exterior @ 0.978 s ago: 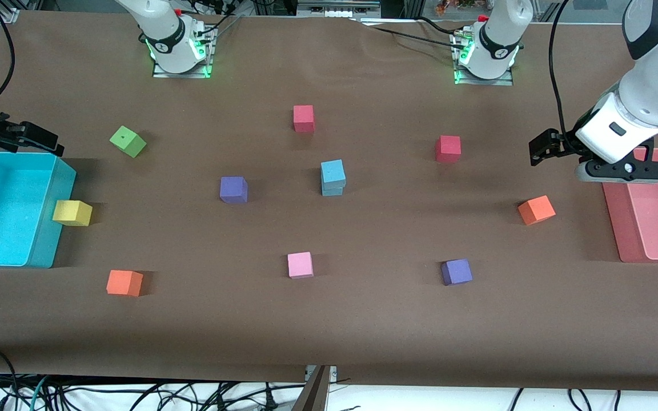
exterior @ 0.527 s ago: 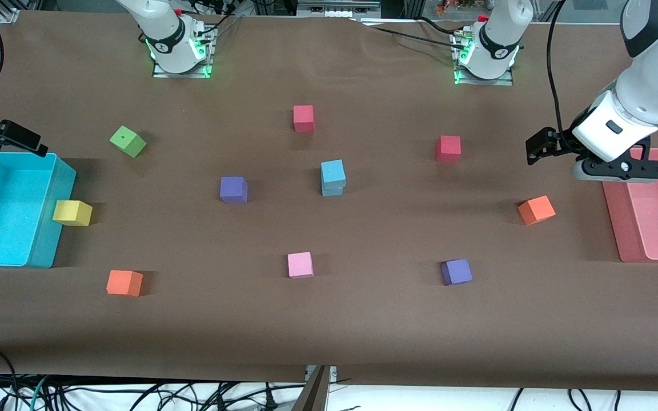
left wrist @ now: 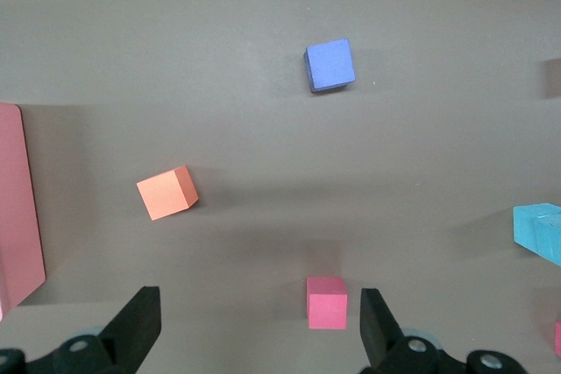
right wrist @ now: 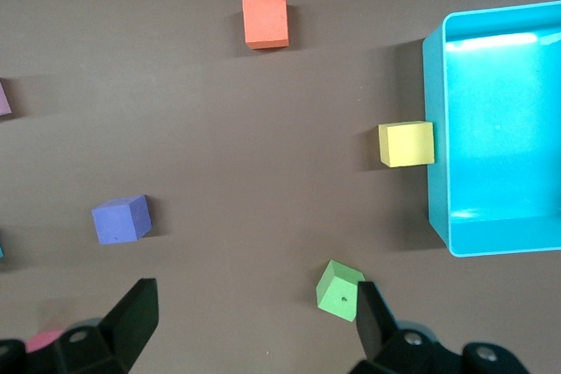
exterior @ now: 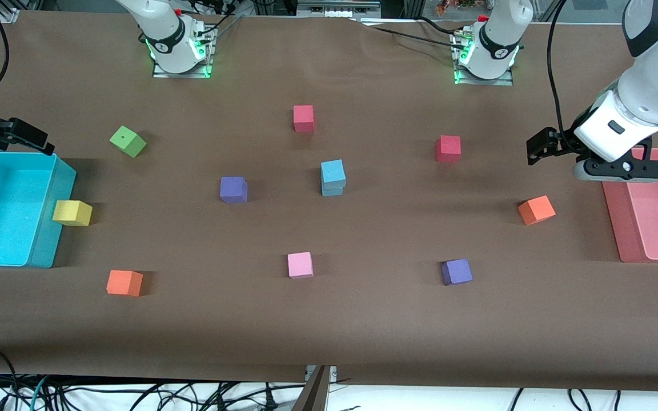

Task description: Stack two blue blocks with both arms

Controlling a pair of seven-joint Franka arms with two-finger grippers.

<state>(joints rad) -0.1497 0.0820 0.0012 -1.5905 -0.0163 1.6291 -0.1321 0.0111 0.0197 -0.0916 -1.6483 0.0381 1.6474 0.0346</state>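
The two blue blocks stand stacked in the middle of the table, the upper one (exterior: pixel 333 170) resting on the lower one (exterior: pixel 332 190). A corner of the stack (left wrist: pixel 538 229) shows at the edge of the left wrist view. My left gripper (exterior: pixel 538 147) (left wrist: pixel 260 323) hangs open and empty over the table beside the pink tray, with a red cube (left wrist: pixel 326 301) below it. My right gripper (exterior: pixel 20 135) (right wrist: pixel 254 317) is open and empty over the table at the cyan bin's edge, near the green cube (right wrist: pixel 339 289).
Loose cubes lie around the stack: red (exterior: pixel 303 118), red (exterior: pixel 448 148), purple (exterior: pixel 233 189), purple (exterior: pixel 456 272), pink (exterior: pixel 300 265), orange (exterior: pixel 536 209), orange (exterior: pixel 124 282), yellow (exterior: pixel 72 212), green (exterior: pixel 128 141). The cyan bin (exterior: pixel 49 228) and pink tray (exterior: pixel 617 220) sit at the table's ends.
My right gripper has drifted a little toward its end of the table. The left gripper has barely shifted. The stacked blocks have not moved.
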